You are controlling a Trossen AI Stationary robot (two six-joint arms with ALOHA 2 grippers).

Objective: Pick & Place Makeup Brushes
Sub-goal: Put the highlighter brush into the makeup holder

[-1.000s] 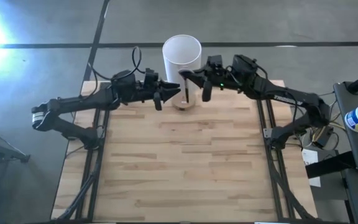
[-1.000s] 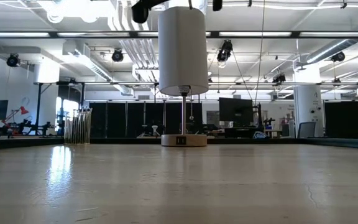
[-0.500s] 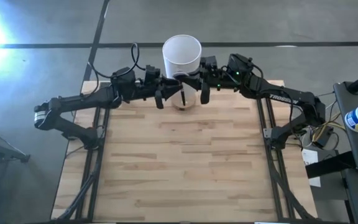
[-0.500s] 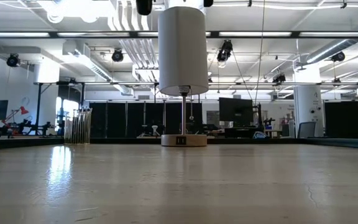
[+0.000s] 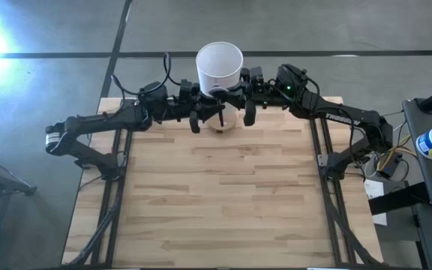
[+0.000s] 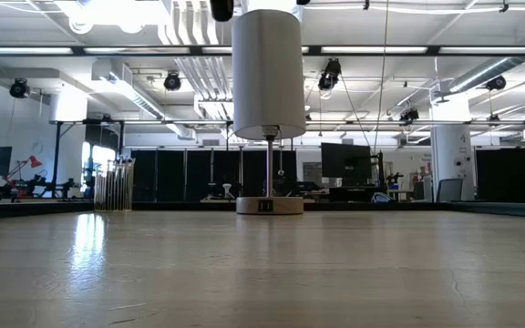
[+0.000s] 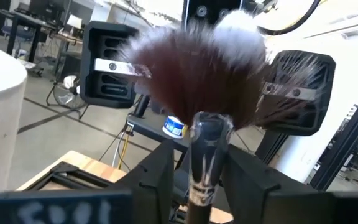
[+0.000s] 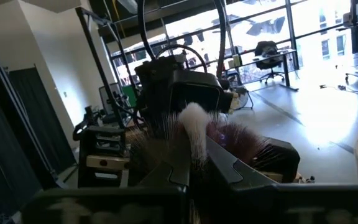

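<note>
The brush [image 7: 204, 81], with a soft, fluffy brown head on a thin stiff handle, stands upright above the table's [image 5: 223, 195] far edge, beside the white cylinder [image 5: 219, 66]. It looks light and slippery, so it is best pinched on the handle just below the head. The left gripper's [image 7: 201, 180] jaws flank the handle narrowly and do not seem to be pinching it yet. The right gripper's [image 8: 191, 168] jaws are closed on it.
</note>
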